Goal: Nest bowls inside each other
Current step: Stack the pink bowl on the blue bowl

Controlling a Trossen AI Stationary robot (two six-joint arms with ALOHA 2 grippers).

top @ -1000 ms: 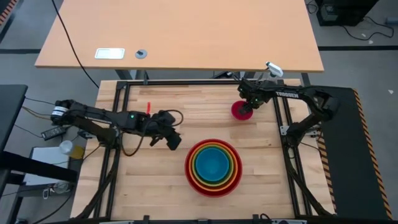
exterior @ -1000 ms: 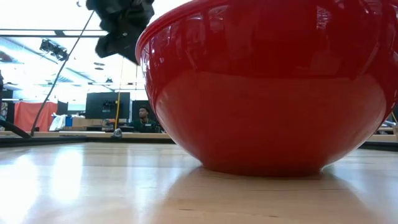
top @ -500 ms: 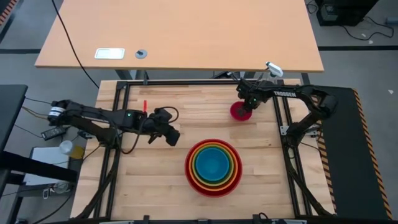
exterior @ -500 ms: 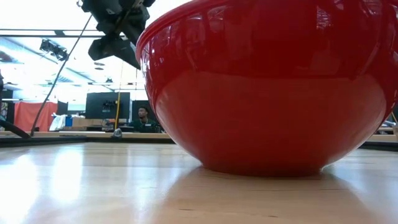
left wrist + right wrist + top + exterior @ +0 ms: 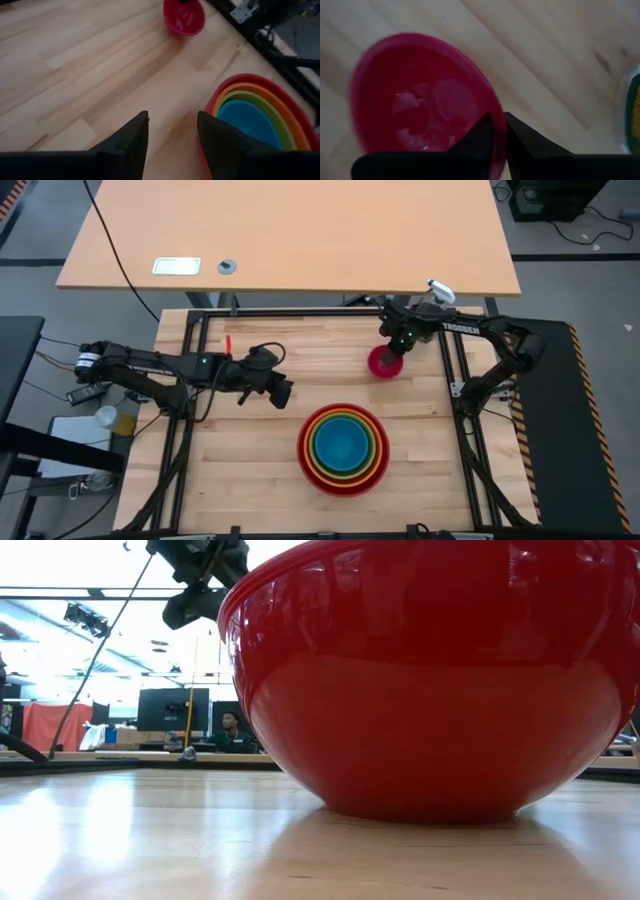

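Four bowls sit nested near the table's front: red [image 5: 304,463] outermost, then orange [image 5: 312,420], lime green [image 5: 318,461] and blue [image 5: 343,445]. The red bowl [image 5: 430,680] fills the low view. The smallest, a magenta-pink bowl [image 5: 381,364], is at the far right with my right gripper [image 5: 398,348] shut on it from above. My left gripper [image 5: 282,393] hovers open left of the stack, above the table, and holds nothing. Its wrist view shows the stack [image 5: 260,112] and the pink bowl [image 5: 184,16] beyond its fingers [image 5: 135,137]. My right gripper pinches the pink bowl's rim [image 5: 498,150] between its two fingers, one finger [image 5: 482,137] inside the bowl and the other [image 5: 522,140] outside. The fingers point down from above. Whether the bowl's bottom is clear of the table I cannot tell.
A clear spray bottle with a white trigger [image 5: 437,290] stands at the table's far right corner, just behind my right arm. Bare wood lies between the pink bowl and the stack [image 5: 360,390]. A black frame rail [image 5: 455,370] runs along the right edge.
My left gripper has tipped upward somewhat and shows higher in the low view, staying left of the stack. The pink bowl under my right gripper has shifted slightly toward the table's left.
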